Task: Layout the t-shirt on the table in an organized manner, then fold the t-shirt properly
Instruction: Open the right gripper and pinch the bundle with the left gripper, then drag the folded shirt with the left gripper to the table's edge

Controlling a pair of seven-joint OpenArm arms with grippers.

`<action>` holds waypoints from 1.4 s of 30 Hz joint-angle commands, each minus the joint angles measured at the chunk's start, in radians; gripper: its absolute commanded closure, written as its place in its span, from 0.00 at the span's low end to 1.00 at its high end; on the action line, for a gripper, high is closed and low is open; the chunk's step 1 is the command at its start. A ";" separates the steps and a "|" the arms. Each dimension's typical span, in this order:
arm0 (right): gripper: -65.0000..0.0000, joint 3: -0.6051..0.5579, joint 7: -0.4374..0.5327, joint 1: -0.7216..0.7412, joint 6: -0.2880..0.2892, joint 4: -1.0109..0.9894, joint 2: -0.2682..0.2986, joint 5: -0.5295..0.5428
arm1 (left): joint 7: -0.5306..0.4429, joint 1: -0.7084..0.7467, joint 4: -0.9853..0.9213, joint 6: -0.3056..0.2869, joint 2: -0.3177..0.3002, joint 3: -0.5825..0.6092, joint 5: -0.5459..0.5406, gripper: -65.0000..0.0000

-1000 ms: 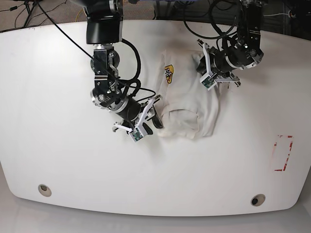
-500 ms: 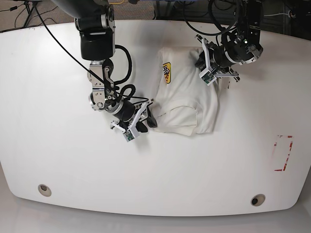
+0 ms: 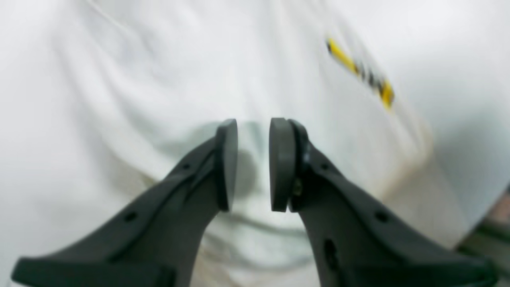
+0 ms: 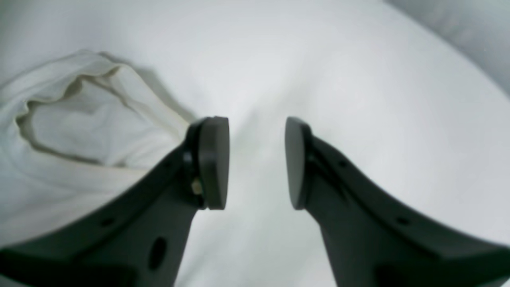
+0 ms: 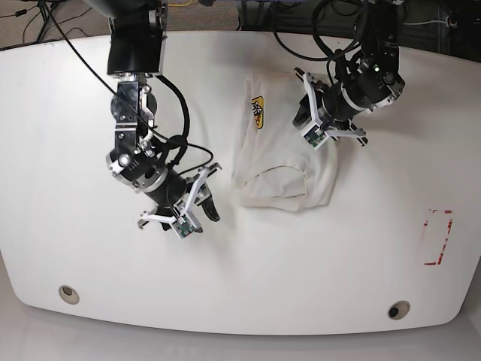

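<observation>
Layout was unfinished: the shirt (image 5: 282, 154) lay bunched on the table (image 5: 90, 286). Both hands, left (image 3: 251, 163) and right (image 4: 257, 161), were released; next, grasp and spread.

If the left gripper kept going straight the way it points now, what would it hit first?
Most likely the t-shirt. In the left wrist view, the left gripper has its jaws slightly apart and empty, aimed at white fabric that fills the frame ahead. Nothing lies between, though the blur makes the gap hard to judge.
</observation>
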 commanded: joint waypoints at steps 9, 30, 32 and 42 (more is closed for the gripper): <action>0.67 0.048 -0.016 -0.110 0.006 0.180 0.055 0.009 | -0.019 -0.213 -0.064 0.090 0.111 0.040 -0.007 0.82; 0.67 0.180 -0.013 -0.151 0.007 0.176 0.045 0.009 | -0.679 -0.147 -0.549 0.520 0.108 0.275 0.272 0.81; 0.67 0.180 -0.013 -0.151 0.007 0.176 0.045 0.009 | -0.743 -0.138 -0.612 0.551 0.106 0.273 0.291 0.81; 0.67 0.180 -0.013 -0.151 0.007 0.174 0.045 0.009 | -0.908 -0.124 -0.834 0.600 -0.017 0.232 0.295 0.81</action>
